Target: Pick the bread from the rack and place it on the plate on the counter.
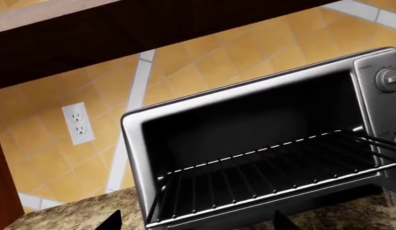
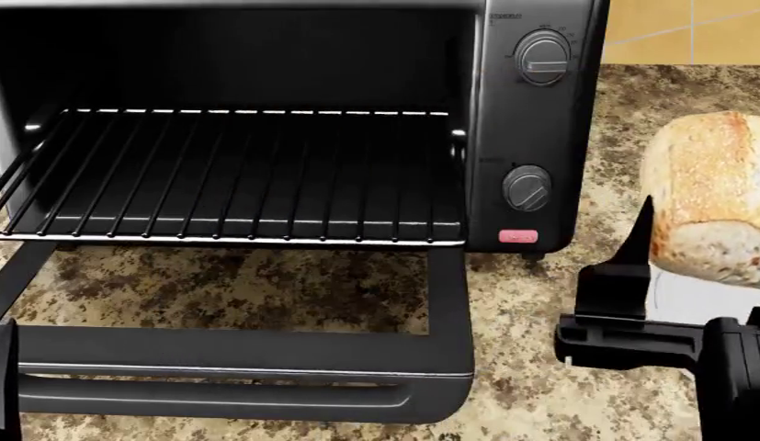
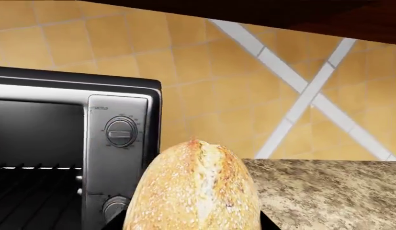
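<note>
The bread [image 3: 194, 187] is a golden loaf with a scored top, and it sits between my right gripper's [image 3: 191, 223] fingertips, which press on both of its sides. In the head view the bread [image 2: 710, 184] is at the far right, pale cut end down, with one right finger [image 2: 625, 266] against its left side. A white patch of the plate [image 2: 698, 299] shows just under it; whether the loaf touches the plate is unclear. The rack [image 2: 244, 175] is empty inside the open toaster oven and also shows in the left wrist view [image 1: 274, 172]. My left gripper [image 1: 198, 223] is open and empty in front of the rack.
The oven's door [image 2: 232, 367] lies folded down over the counter [image 2: 515, 303]. The oven's control panel with knobs [image 2: 541, 57] stands between the rack and the bread. A tiled wall with an outlet [image 1: 77, 123] is behind, and a dark cabinet [image 1: 121, 28] hangs overhead.
</note>
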